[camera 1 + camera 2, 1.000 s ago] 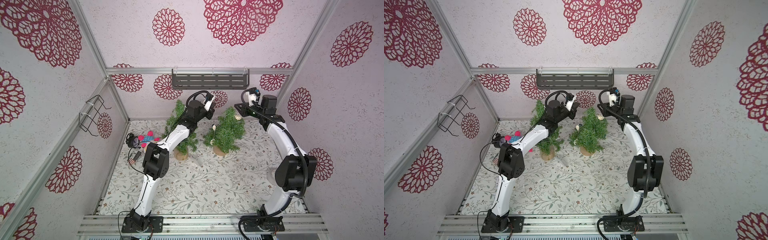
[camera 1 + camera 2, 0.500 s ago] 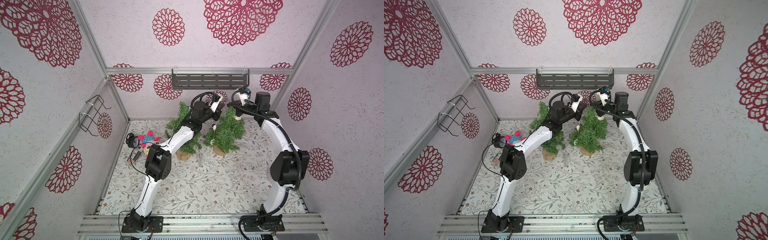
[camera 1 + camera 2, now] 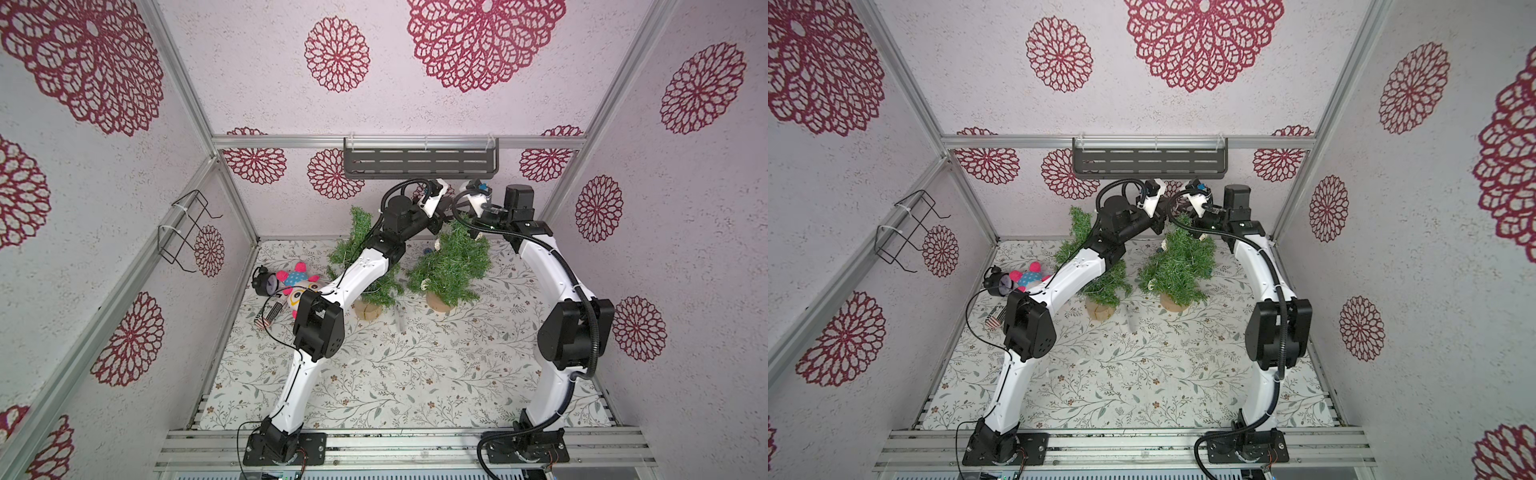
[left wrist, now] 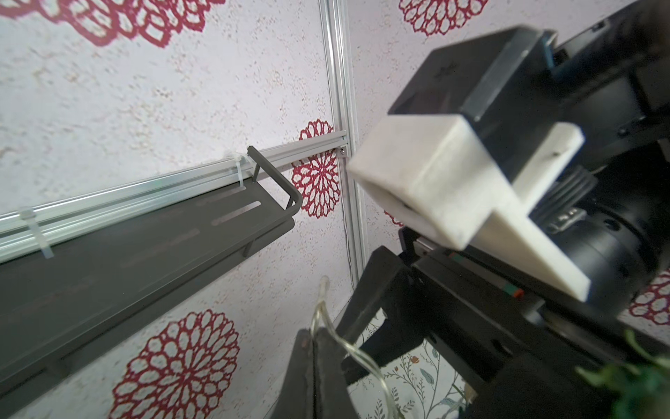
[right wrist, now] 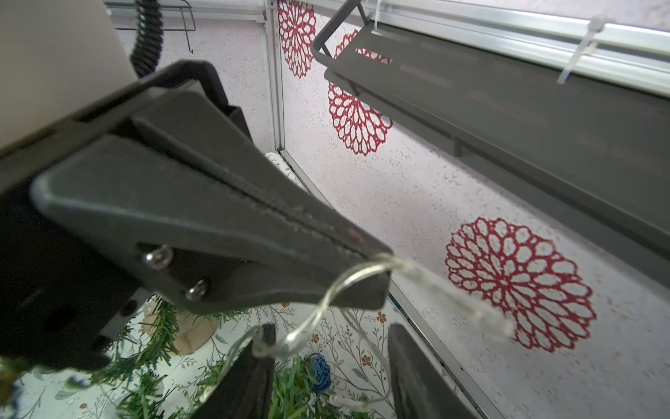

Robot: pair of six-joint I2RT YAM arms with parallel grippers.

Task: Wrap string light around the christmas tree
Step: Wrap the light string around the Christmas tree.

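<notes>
Over the back of the bench [image 3: 415, 374], the left gripper [image 4: 314, 335] is pressed together, pinching the string light [image 5: 435, 285] at its very tip. Just to its right, the right gripper [image 5: 331, 332] is spread, with the wire draped over one of its fingers [image 5: 250, 377]. From there the wire trails down into the christmas tree [image 3: 451, 266] below.

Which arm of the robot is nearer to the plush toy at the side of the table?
Left. The left arm has its elbow close beside the plush toy. The right arm stands at the opposite side of the table, well apart from it.
</notes>
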